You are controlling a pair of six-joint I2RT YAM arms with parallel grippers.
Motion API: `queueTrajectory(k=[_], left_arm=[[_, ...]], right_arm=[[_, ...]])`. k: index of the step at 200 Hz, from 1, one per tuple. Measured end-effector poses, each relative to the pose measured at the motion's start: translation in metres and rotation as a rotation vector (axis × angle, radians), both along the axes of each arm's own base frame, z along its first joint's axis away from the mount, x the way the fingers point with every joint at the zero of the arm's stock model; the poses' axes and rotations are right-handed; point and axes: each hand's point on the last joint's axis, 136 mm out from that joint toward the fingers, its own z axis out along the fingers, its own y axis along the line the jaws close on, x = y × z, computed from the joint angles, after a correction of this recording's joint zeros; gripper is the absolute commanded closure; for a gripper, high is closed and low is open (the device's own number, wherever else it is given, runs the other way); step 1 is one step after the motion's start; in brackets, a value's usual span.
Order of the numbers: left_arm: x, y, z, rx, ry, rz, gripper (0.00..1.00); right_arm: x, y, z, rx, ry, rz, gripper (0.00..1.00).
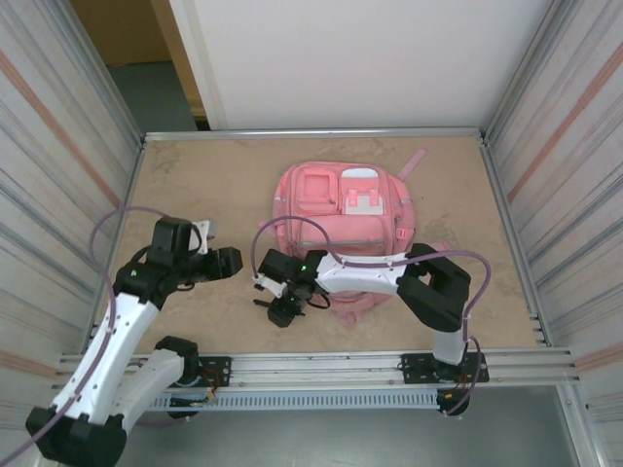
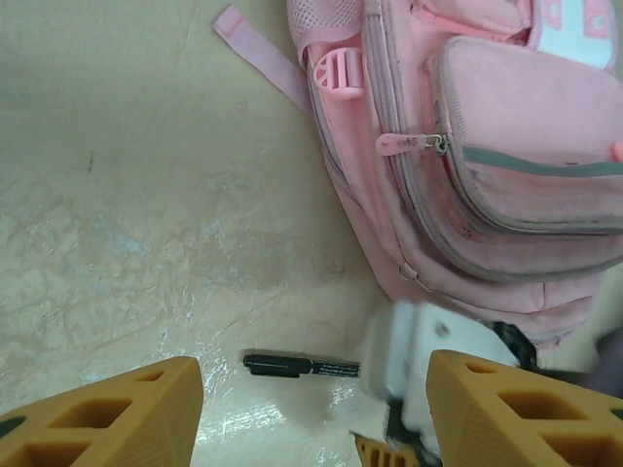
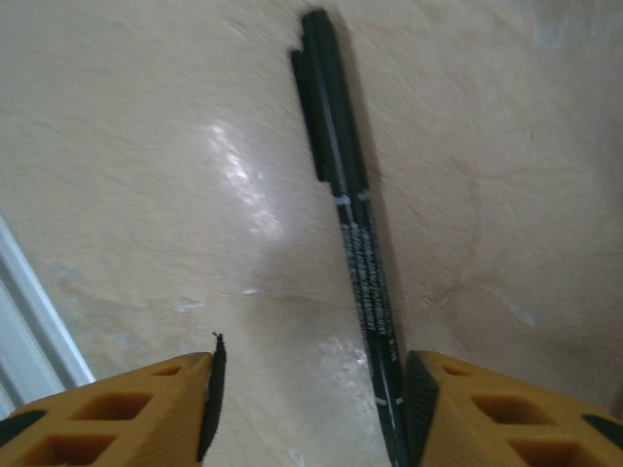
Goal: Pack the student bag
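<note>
Orange lattice-moulded fingers (image 3: 117, 401) of the right gripper (image 3: 311, 413) are held spread apart low over the tan worktop (image 3: 146, 195), with nothing gripped. A slim black marker pen with white lettering (image 3: 343, 214) is laid between them, close against the inner pad of one finger — whether it is touched cannot be told.

From above, the right arm (image 1: 370, 277) is seen folded at the elbow, its white forearm stretched leftwards and its wrist turned down. The left arm (image 1: 127, 321) is raised from the near left corner and bent, and the left gripper (image 2: 311, 418) at its end is likewise spread wide and empty, pointed towards the right gripper.

The large pink fabric backpack (image 1: 341, 204) is laid flat, front up, towards the middle of the worktop's far edge. Grey-trimmed zip pockets, a pale patch and a strap trailing towards the far right corner are shown. Its near part is crossed by the right arm — and the pen's lower end is cut off in the right wrist view.
</note>
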Motion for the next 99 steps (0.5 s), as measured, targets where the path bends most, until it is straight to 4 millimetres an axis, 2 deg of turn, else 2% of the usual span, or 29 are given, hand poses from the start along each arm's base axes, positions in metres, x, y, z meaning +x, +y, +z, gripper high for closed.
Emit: queueTrajectory(k=[9,21,28,66,99], left_arm=[[-0.004,0.001,0.001,-0.006,-0.014,0.003,0.38],[-0.007,0.002,0.001,-0.012,-0.024,0.004,0.39],[-0.009,0.002,0.001,-0.016,-0.029,0.002,0.39],[-0.011,-0.002,0.0,-0.033,-0.012,-0.016,0.4],[-0.011,-0.005,-0.005,-0.047,0.024,-0.018,0.41]], right_arm=[[-0.001,-0.003,-0.008,-0.03,0.025,-0.013,0.62],[-0.003,-0.007,-0.017,-0.068,0.043,-0.011,0.63],[-0.002,-0.006,-0.016,-0.076,0.046,-0.012,0.64],[-0.01,-0.004,-0.016,-0.142,0.018,0.017,0.84],[-0.017,-0.002,-0.014,-0.162,-0.003,0.011,0.89]])
